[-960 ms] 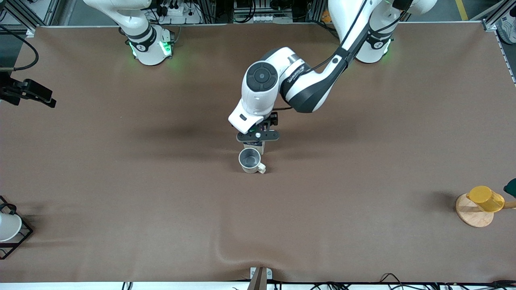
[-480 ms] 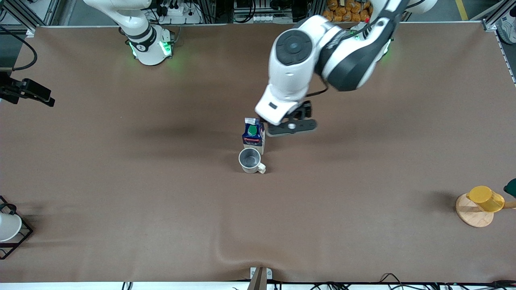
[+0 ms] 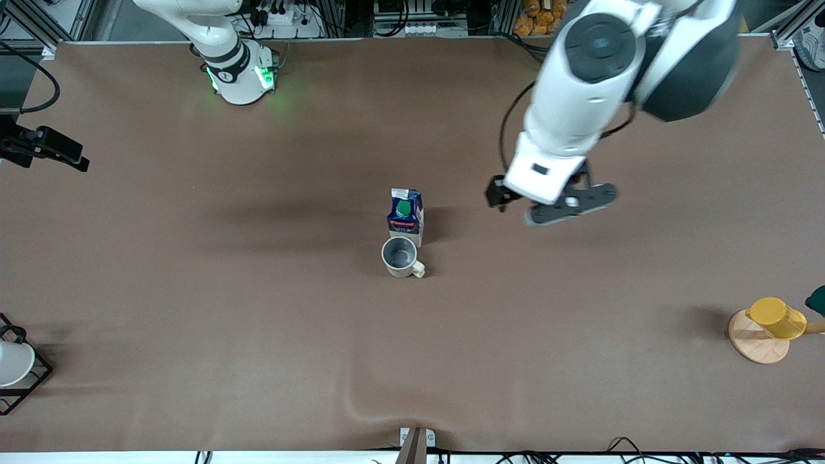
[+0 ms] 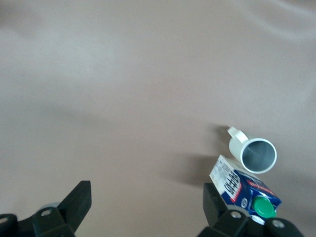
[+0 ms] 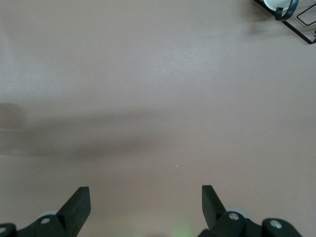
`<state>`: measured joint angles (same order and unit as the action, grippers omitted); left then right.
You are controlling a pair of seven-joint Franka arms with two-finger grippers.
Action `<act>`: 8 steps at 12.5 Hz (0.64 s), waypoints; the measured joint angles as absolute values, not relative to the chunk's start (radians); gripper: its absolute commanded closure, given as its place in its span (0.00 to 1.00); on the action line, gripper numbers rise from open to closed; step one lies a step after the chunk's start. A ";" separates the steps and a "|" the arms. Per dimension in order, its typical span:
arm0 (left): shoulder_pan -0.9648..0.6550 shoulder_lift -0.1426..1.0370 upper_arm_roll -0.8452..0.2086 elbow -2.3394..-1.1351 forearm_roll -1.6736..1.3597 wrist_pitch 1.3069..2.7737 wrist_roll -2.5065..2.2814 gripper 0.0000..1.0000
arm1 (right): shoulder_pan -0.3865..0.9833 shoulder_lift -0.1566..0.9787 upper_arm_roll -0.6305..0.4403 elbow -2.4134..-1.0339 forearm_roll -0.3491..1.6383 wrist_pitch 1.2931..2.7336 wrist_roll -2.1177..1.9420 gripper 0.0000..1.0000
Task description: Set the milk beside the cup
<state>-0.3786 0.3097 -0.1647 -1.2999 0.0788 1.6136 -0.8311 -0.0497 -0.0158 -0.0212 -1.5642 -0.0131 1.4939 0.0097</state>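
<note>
The front and left wrist views show the left end effector [image 4: 143, 207] spread, off the milk [image 4: 244, 190].

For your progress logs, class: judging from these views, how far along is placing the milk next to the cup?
Done: the milk carton stands upright right beside the cream mug, farther from the front camera. In hand: nothing; the left gripper is open, up over bare table toward the left arm's end. The right gripper waits open. Nothing visibly remains.
</note>
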 measured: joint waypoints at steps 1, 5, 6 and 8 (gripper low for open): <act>-0.347 0.288 -0.165 -1.302 0.079 1.607 -0.796 0.00 | -0.050 -0.016 -0.021 -1.564 -0.012 1.495 0.010 0.00; -0.222 0.211 -0.166 -1.329 0.079 1.597 -0.628 0.00 | -0.051 -0.015 -0.021 -1.564 -0.010 1.496 0.010 0.00; -0.190 0.198 -0.166 -1.336 0.079 1.597 -0.588 0.00 | -0.051 -0.015 -0.021 -1.564 -0.009 1.496 0.010 0.00; -0.137 0.184 -0.167 -1.343 0.079 1.597 -0.514 0.00 | -0.051 -0.015 -0.021 -1.564 -0.006 1.497 0.010 0.00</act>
<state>-0.1370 0.1845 -0.1673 -1.3428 0.0792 1.5971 -0.5141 -0.0507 -0.0147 -0.0205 -1.5643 -0.0061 1.4975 0.0097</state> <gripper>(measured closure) 0.000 0.000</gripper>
